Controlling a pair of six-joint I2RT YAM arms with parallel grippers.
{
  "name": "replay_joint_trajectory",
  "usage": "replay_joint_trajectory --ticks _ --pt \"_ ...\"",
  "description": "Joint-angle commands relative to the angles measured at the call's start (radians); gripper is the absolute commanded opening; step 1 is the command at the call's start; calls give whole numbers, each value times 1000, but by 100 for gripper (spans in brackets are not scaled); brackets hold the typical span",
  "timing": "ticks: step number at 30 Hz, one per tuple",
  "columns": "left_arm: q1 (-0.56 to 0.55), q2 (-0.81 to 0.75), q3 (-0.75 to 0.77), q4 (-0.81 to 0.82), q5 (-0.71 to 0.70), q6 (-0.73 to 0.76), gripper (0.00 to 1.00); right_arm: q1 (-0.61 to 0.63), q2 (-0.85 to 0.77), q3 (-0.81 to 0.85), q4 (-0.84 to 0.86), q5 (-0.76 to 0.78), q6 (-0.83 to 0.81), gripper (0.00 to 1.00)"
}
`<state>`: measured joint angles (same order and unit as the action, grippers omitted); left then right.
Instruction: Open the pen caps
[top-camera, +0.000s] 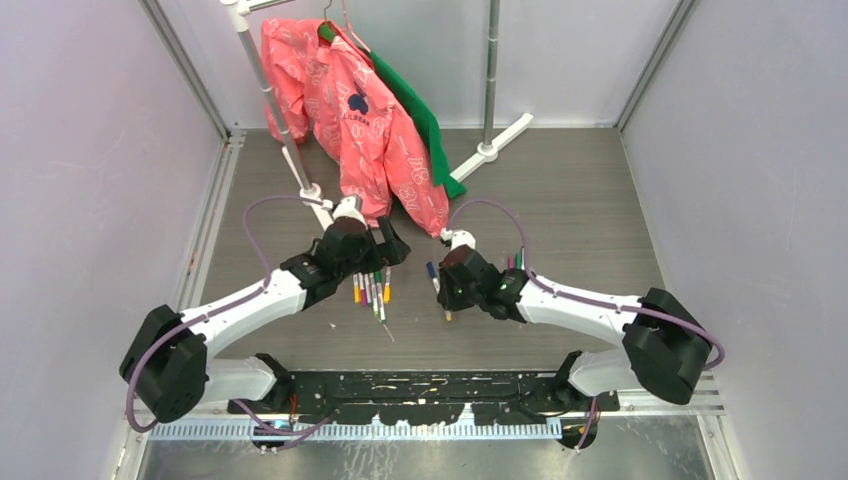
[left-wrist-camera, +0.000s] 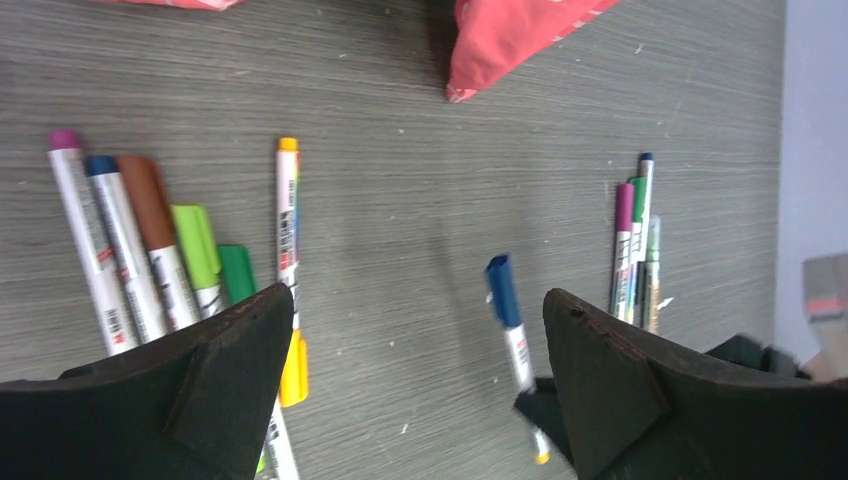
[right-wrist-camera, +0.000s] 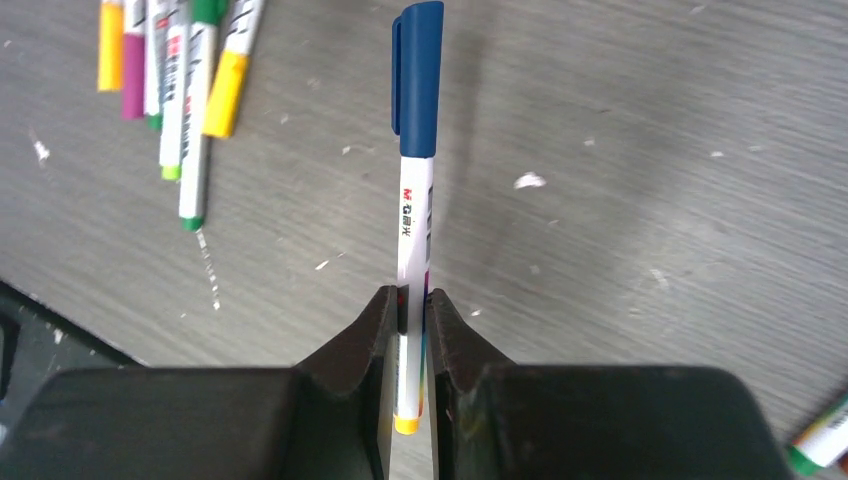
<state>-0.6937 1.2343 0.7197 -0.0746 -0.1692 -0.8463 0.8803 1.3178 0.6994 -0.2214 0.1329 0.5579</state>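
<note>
Pen pinched in right gripper, fingers pressed onto the white barrel close to its yellow tail. Blue cap on, pointing straight away from the wrist. Shadow of the pen on the table just beside it.

Right arm: elbow out at the right side, forearm stretched left toward the table's middle, wrist tipped down.

Left arm: elbow out at the left side, forearm angled forward and right, wrist bent down over a row of pens. Left gripper spread wide, gripping nothing, bare table between its fingers. From the left wrist, blue cap in view between those spread fingers but farther off, touching neither. Both grippers near each other at the middle, apart.

In the row under the left wrist, pens side by side:
- two with small purple and blue ends
- brown cap
- light green cap
- green cap
- one more pen with yellow cap, partly behind the left finger

Second small bunch of capped pens on the table beside the right forearm.

Pink jacket hanging at the back, lower edge down at the table, well apart from the held pen.
</note>
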Motion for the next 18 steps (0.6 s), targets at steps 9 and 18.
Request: replay_joint_trajectory --ticks 9,18 --pt "-5 86 14 182 126 -170 93 169 -32 95 114 96 51 1" --pt "-5 88 -11 222 165 -229 83 184 -3 118 177 116 39 1"
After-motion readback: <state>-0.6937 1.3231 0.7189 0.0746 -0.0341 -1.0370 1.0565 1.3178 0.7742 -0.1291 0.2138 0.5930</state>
